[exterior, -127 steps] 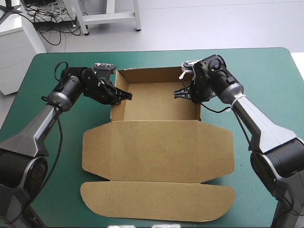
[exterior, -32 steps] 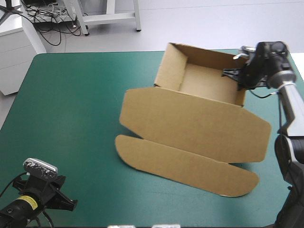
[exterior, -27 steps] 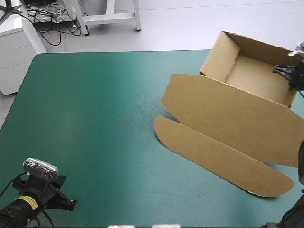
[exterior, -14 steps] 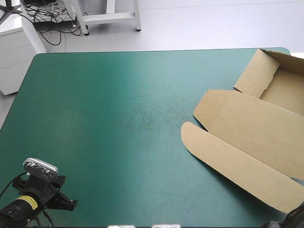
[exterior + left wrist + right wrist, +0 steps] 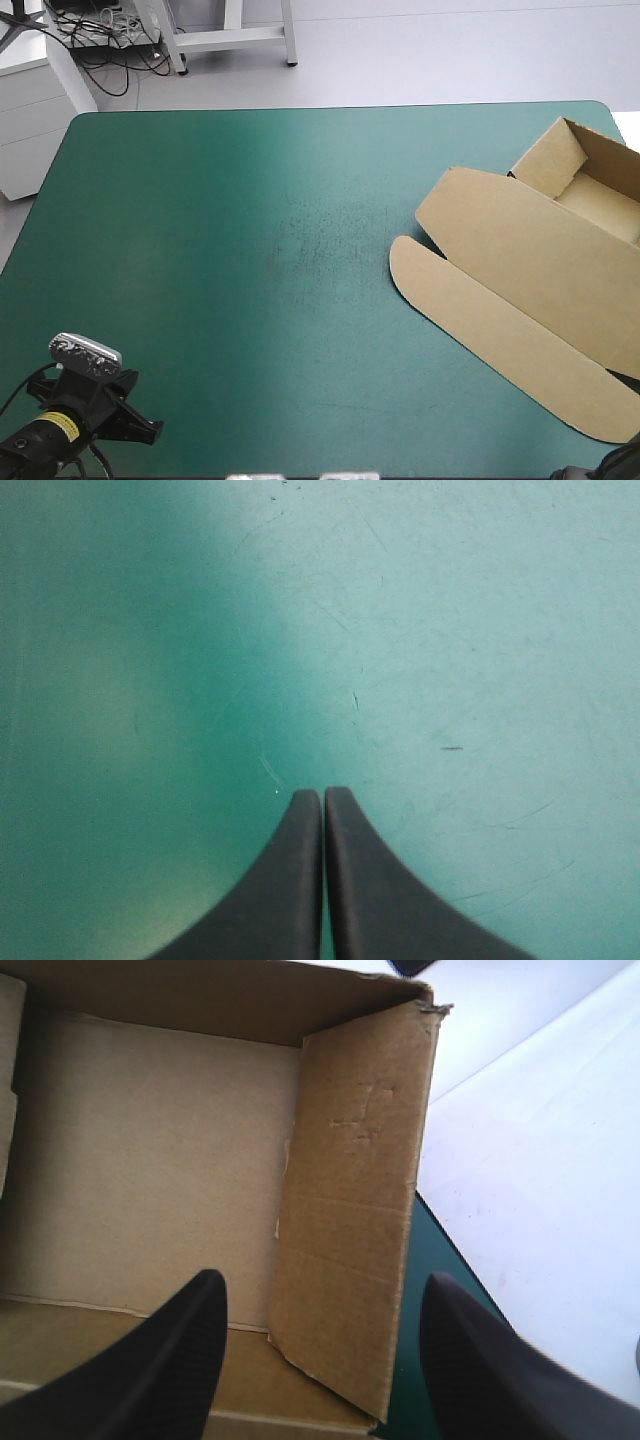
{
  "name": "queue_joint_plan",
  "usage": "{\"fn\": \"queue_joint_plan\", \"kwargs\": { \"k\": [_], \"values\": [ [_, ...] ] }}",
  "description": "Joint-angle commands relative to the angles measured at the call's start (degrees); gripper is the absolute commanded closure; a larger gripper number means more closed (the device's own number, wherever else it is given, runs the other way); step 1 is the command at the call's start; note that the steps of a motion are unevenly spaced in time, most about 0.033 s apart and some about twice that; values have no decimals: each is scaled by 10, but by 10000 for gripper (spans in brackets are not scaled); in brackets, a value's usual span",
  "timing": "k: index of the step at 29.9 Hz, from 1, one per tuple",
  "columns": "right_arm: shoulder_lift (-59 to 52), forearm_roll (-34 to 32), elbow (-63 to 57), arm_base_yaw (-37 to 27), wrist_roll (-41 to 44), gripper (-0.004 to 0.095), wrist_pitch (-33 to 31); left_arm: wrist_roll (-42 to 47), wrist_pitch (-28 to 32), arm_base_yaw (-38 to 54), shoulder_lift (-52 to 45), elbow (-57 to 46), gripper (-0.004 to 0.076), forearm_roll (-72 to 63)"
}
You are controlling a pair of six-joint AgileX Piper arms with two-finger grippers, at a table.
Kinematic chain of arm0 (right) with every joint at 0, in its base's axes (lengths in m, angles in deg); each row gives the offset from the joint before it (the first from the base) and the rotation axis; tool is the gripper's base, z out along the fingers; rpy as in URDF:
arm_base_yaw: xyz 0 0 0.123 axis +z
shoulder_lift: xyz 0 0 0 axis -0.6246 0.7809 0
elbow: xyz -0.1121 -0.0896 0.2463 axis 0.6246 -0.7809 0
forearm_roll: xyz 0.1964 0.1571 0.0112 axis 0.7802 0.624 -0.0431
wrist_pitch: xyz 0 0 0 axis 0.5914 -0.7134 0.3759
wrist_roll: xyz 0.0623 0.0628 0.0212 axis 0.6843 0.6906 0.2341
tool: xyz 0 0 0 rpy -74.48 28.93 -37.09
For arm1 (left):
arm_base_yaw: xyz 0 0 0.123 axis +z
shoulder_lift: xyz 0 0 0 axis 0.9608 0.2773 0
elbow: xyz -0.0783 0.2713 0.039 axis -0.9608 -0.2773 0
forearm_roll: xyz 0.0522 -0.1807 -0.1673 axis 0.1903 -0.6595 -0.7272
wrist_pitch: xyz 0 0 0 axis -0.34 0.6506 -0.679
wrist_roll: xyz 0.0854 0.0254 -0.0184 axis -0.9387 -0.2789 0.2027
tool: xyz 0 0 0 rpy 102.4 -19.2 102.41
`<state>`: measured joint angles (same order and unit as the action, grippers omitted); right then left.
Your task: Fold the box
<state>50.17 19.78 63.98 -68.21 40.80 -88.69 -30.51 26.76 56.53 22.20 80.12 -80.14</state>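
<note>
Box (image 5: pixel 530 255) at right edge of frame in high view, partly cut off. Tray (image 5: pixel 150 1140) formed, walls raised and tucked; lid (image 5: pixel 510 300) flat on surface (image 5: pixel 250 250), running to lower right.

Left gripper (image 5: pixel 322 800): jaws clenched, empty, over bare surface.

Right gripper (image 5: pixel 320 1300): jaws released, wide apart, tray side wall between them, not pinched.

Tray forming looks done; lid not folded.

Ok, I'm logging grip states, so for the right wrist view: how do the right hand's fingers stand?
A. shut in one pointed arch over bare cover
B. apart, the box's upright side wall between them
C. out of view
B: the right hand has its black fingers standing wide apart, with the side wall of the brown box rising between them.
</note>
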Motion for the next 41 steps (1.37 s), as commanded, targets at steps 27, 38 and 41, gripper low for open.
{"fn": "queue_joint_plan", "kwargs": {
  "k": [27,38,41],
  "values": [
    [-493,121,-311,180,-92,913,-5,2,32,0,3,14,734,-4],
    [-696,134,-585,232,-147,913,48,5,32,0,3,14,734,-4],
    [-739,149,-650,232,-156,913,77,4,32,0,3,14,734,-4]
  ]
}}
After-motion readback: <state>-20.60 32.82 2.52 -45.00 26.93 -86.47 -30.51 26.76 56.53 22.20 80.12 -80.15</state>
